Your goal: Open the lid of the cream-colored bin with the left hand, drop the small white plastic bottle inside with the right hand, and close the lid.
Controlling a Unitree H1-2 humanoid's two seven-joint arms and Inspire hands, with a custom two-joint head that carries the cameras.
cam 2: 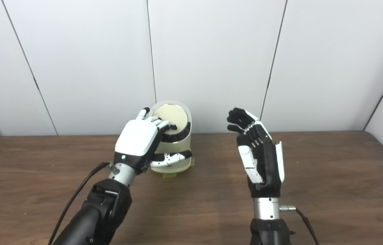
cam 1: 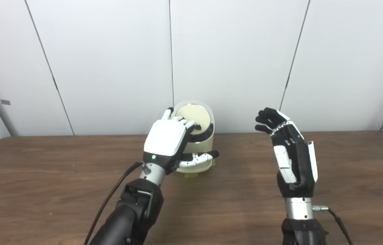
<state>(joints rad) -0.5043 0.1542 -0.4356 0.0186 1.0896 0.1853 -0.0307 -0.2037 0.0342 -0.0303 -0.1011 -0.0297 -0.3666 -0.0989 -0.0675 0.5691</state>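
**Left hand on the bin, right hand raised with nothing in it**

While the cream-colored bin point(cam 1: 201, 149) stands near the far edge of the bench point(cam 1: 41, 190), close to the white wall point(cam 1: 109, 61) and a little left of the middle, its lid point(cam 1: 194, 117) is tilted up toward the wall, so that the pale round inner face looks at the camera and the dark opening shows under it. The left hand point(cam 1: 167, 139) is at the front left side of the bin. Its fingers point(cam 1: 188, 124) reach over the rim at the lower edge of the lid, and the thumb lies across the front of the bin body, so the hand is placed around the bin; how firmly it presses I cannot tell. The right hand point(cam 2: 257, 149) is lifted above the bench, well apart from the bin on its right side, palm turned to the left. Its fingers are apart and lightly curled, and it holds nothing. The small white plastic bottle is not visible in either view; whether it is inside the bin cannot be told. A piece of yellowish tape point(cam 1: 191, 175) shows at the foot of the bin.
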